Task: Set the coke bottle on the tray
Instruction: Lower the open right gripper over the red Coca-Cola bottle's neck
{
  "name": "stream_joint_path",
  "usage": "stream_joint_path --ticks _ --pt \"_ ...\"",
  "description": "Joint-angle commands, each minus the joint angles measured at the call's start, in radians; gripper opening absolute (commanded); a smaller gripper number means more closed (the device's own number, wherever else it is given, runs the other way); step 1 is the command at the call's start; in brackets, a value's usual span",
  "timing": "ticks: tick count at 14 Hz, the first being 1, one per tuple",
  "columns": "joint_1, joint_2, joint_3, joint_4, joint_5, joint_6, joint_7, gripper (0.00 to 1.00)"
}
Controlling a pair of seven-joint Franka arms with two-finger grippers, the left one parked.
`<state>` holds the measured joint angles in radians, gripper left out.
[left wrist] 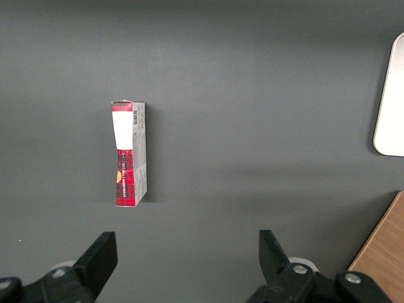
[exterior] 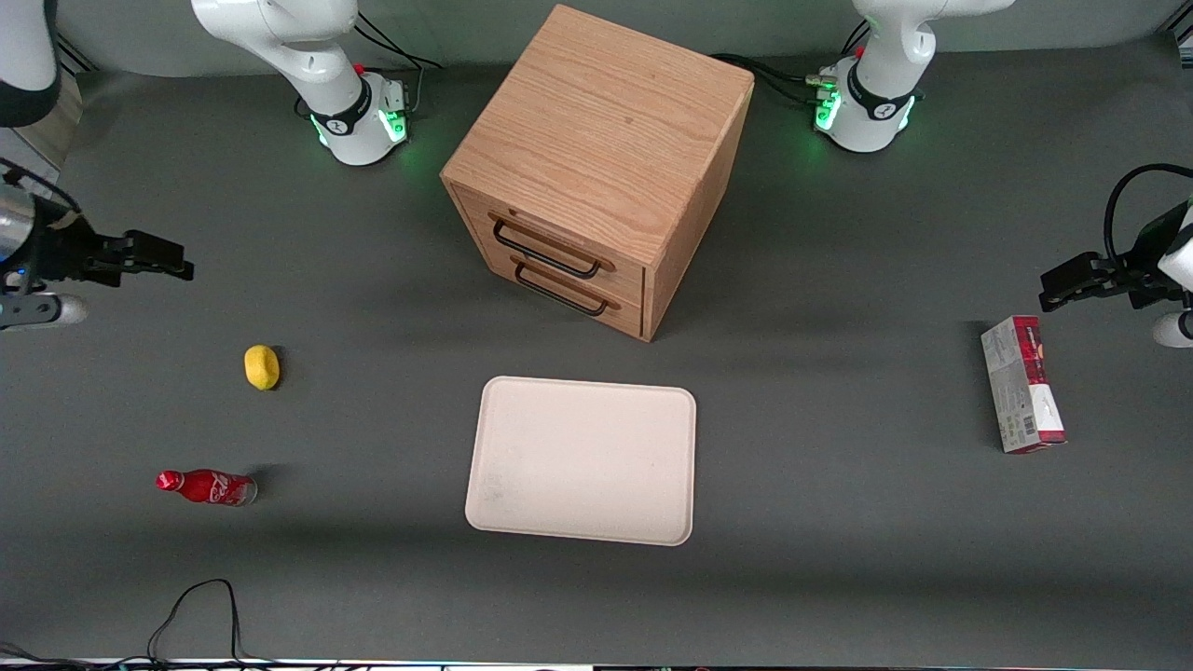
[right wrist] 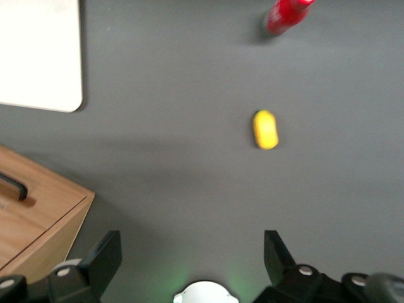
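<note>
Coke bottle (exterior: 206, 486) lies on its side on the table toward your working arm's end, well apart from the tray (exterior: 582, 460). Your gripper (exterior: 154, 256) hovers above the table with fingers spread and empty, the yellow lump (exterior: 262, 366) between it and the bottle.

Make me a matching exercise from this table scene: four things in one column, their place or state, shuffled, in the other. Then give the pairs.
Things:
1. coke bottle
2. tray
3. carton
4. gripper

States:
A. lies bare in front of the wooden drawer box
B. lies on its side, nearer the front camera than the yellow lump
C. open, in the air, holding nothing
D. lies flat toward the parked arm's end of the table

Pairs: 1-B, 2-A, 3-D, 4-C
</note>
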<state>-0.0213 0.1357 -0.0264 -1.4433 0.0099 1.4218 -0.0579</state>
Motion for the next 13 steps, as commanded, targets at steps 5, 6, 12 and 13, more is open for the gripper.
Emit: stream_joint_path --ticks 5,6,12,13 --pt "-0.164 0.478 0.002 0.583 -0.021 -0.084 -0.206 1.0" --pt "-0.164 0.478 0.002 0.581 -0.021 -0.06 -0.206 1.0" --pt "-0.166 0.519 -0.001 0.529 -0.013 0.064 -0.214 1.0" --pt "-0.166 0.518 -0.001 0.494 0.001 0.115 -0.215 1.0"
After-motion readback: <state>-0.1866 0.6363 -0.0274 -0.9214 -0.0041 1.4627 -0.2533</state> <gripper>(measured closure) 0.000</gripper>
